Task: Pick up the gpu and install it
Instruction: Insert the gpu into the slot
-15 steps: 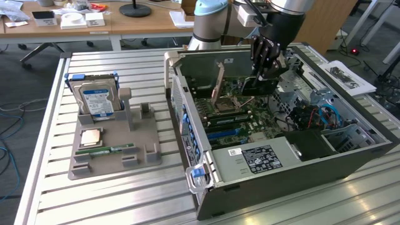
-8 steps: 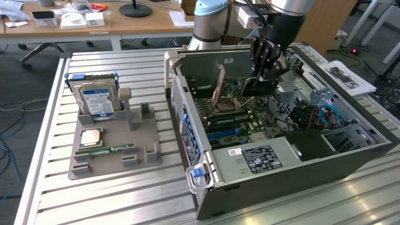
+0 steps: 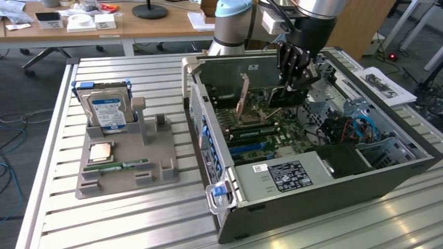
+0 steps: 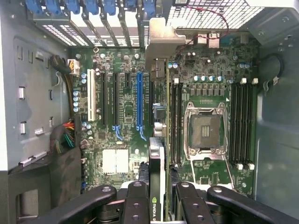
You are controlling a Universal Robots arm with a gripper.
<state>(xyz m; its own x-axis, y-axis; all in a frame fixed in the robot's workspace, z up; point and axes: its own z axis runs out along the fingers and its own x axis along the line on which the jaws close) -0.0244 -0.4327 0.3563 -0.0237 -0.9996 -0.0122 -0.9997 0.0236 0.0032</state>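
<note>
1. Green board, dark face, silver end plate: the gpu [image 4: 157, 163] stands on edge just beside the blue expansion slot [image 4: 139, 100], on the side toward the empty CPU socket [image 4: 205, 130].
2. The gripper [image 4: 158, 191] is clamped on the gpu, its black fingers [image 4: 135, 198] pressing both faces.
3. Pick-up is done; the gpu is inside the open computer case [image 3: 332, 202].
4. Seating appears unfinished. The bracket [image 4: 161, 42] seems raised above the motherboard [image 4: 121, 135] beside the blue expansion slot, though any contact with a slot is hidden.
5. Well away from the blue expansion slot, outside the computer case, a hard drive [image 3: 107, 109] rests in a grey fixture [image 3: 121, 181].
</note>
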